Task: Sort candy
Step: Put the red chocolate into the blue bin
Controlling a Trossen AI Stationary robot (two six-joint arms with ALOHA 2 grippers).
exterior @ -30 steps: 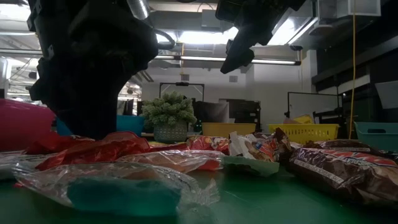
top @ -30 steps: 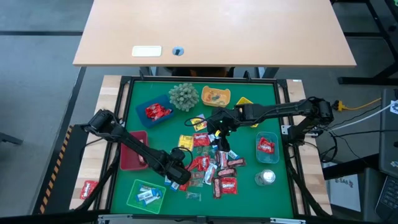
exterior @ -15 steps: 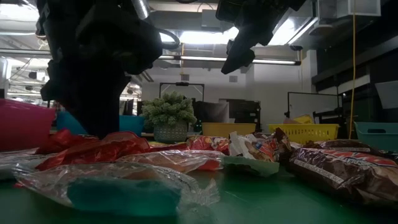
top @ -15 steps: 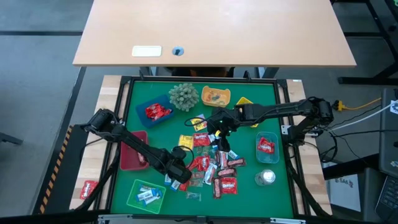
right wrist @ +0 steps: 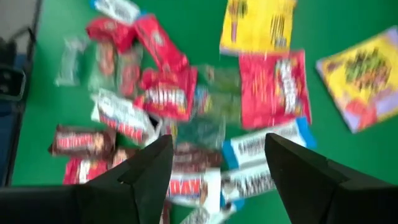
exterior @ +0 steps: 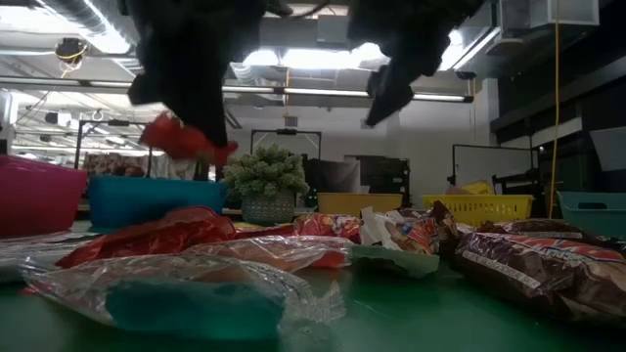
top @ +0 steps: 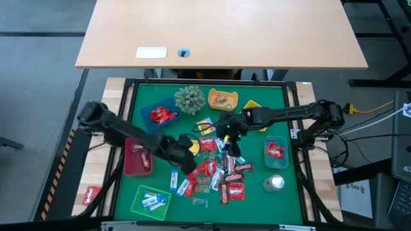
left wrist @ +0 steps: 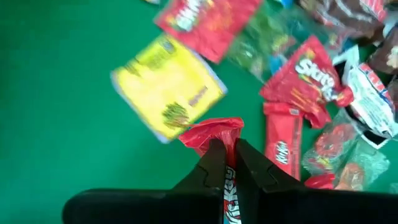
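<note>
From above, the left arm is reaching from the table's left edge diagonally toward the middle, its left gripper (top: 187,158) sitting over the near-left fringe of the candy pile (top: 218,170). The right arm is stretching in from the right, elbow bent by the edge, and the right gripper (top: 232,140) is hovering over the pile's far side. The pile is lying mid-table on the green mat (top: 257,205), ringed by 1 blue tray (top: 156,106), 1 maroon tray (top: 130,167) and 1 green tray (top: 138,204).

At table level, the left gripper is hanging clear of the surface, pinching a red wrapper (exterior: 184,140) that is dangling in the air — the rest of the candy is lying below on the mat. The right gripper (exterior: 394,86) is showing as a dark shape higher up.

Through the left wrist camera, the 2 fingers (left wrist: 211,168) are clamping tight on the red wrapper, which is carrying white "KitKat" lettering. Beneath it are lying a red "Skittles" bag (left wrist: 308,78), another red "KitKat" bar (left wrist: 283,140) and a yellow packet (left wrist: 166,90) whose print is blurred.

Through the right wrist camera, the fingers (right wrist: 152,165) are standing wide apart, holding nothing, above red, yellow and blue-white packets — their writing is too blurred for reading.
</note>
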